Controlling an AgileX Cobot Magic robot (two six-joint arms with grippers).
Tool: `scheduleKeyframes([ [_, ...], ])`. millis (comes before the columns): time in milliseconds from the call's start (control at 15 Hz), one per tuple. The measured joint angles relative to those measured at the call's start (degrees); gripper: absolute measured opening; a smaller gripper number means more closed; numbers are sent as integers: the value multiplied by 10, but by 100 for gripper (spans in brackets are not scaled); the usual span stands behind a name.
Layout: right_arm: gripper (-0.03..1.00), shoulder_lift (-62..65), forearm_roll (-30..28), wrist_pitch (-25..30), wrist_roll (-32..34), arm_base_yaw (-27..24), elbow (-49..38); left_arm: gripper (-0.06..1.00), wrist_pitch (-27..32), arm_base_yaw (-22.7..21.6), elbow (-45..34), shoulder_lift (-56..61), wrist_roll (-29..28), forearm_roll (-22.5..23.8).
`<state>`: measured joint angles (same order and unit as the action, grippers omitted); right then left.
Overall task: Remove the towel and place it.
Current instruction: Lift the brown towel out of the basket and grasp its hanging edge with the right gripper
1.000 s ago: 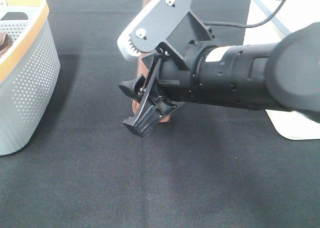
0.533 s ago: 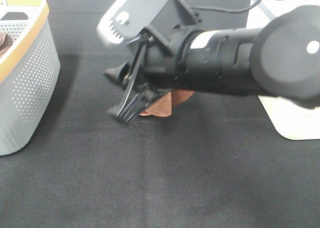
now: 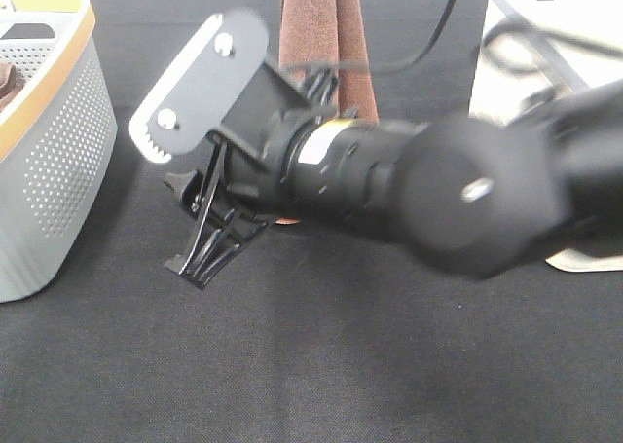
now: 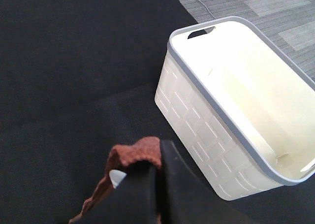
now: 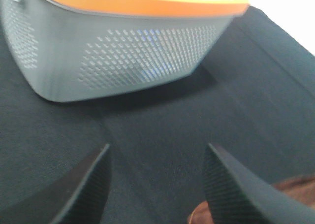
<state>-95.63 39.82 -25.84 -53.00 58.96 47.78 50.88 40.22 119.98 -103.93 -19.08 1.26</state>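
Note:
The towel (image 3: 316, 24) is a reddish-brown cloth hanging as a narrow strip from beyond the top edge of the exterior view, its lower part hidden behind my right arm. In the left wrist view my left gripper (image 4: 157, 161) is shut on a bunched corner of the towel (image 4: 135, 155), high above the black table. My right gripper (image 3: 191, 224) reaches across the middle towards the left and stands open and empty. In the right wrist view its fingers (image 5: 88, 184) are spread over the cloth-covered table, with an edge of the towel (image 5: 290, 189) beside them.
A grey perforated basket with an orange rim (image 3: 49, 141) stands at the left edge, a dark brown cloth (image 3: 5, 81) inside it; it also fills the right wrist view (image 5: 123, 51). A white empty basket (image 4: 197, 111) stands at the right (image 3: 506, 63). Black cloth covers the table.
My right arm has swung left, towards the grey basket, still open. The towel, earlier mostly hidden behind it, now shows as a hanging strip at the top.

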Motion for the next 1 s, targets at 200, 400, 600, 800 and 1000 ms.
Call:
scheduleKeyframes([
  [200, 57, -13, 117, -58, 2, 0, 0, 0, 0, 0, 0, 1, 0, 0],
  [400, 59, -13, 239, -147, -40, 0, 1, 0, 0, 0, 0, 2, 0, 0],
  [600, 59, -13, 321, -167, -83, 0, 1, 0, 0, 0, 0, 2, 0, 2],
  [800, 59, -11, 330, -142, -101, 0, 1, 0, 0, 0, 0, 2, 0, 16],
  [1000, 59, 9, 220, -48, -89, 0, 2, 0, 0, 0, 0, 2, 0, 21],
])
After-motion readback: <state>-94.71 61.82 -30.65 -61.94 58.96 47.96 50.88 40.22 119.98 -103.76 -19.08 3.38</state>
